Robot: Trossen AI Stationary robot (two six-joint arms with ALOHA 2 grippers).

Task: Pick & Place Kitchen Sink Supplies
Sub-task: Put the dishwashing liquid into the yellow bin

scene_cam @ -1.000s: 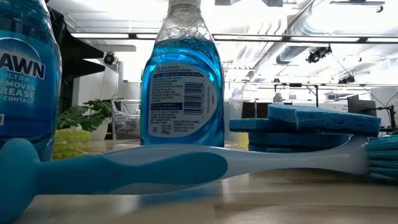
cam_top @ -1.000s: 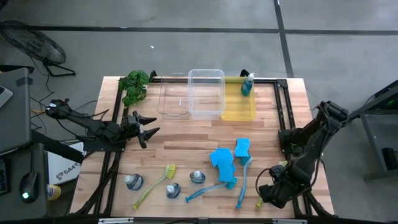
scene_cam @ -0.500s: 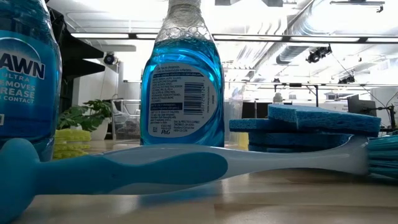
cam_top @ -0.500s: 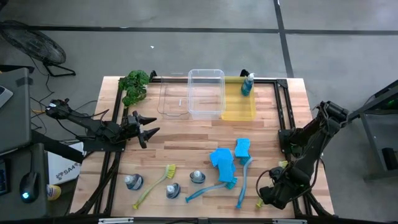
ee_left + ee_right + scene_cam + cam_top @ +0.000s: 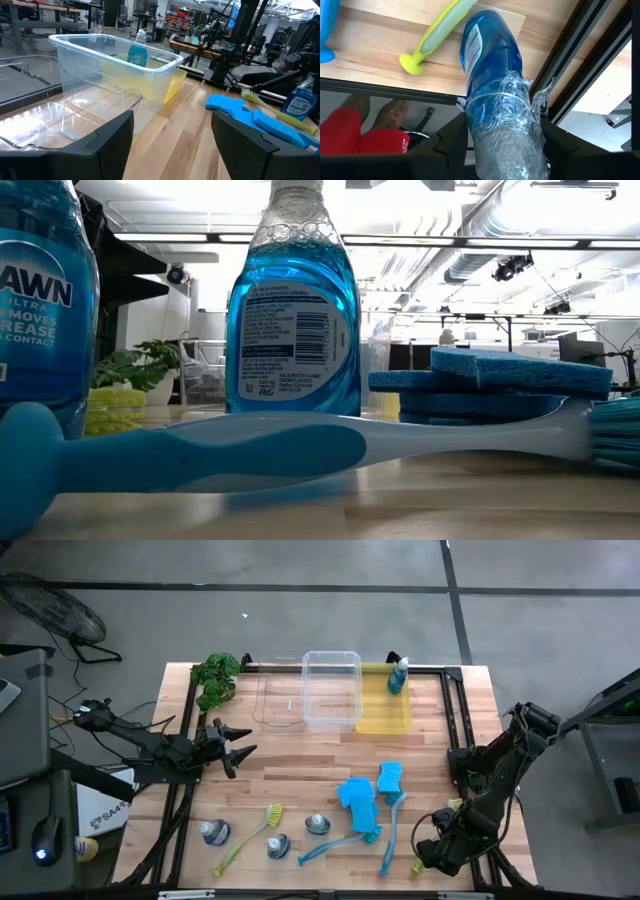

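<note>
At the table's near right corner my right gripper (image 5: 432, 852) is closing on a blue-liquid bottle (image 5: 490, 65) whose top is wrapped in clear film; the arm hides it from above. A yellow-green brush handle (image 5: 440, 32) lies beside it. On the near middle lie at least three blue sponges (image 5: 357, 795), two blue brushes (image 5: 335, 845), a yellow-green brush (image 5: 250, 838) and three standing bottles (image 5: 318, 825). Another bottle (image 5: 399, 675) stands in the yellow bin (image 5: 385, 718). My left gripper (image 5: 238, 748) waits open at the left, holding nothing. My right gripper has the bottle's film-wrapped upper part (image 5: 505, 125) between its two fingers (image 5: 452, 147), one on each side. The fingers come steeply from above, and the bottle's body reaches away from them over the wood. Whether the bottle stands on the table, I cannot tell.
A clear bin (image 5: 331, 690) and its lid (image 5: 272, 700) sit at the far middle, a leafy plant (image 5: 216, 678) at the far left. Black frame rails (image 5: 580, 60) run beside the film-wrapped bottle. A person in red (image 5: 350, 140) shows below the table's near edge.
</note>
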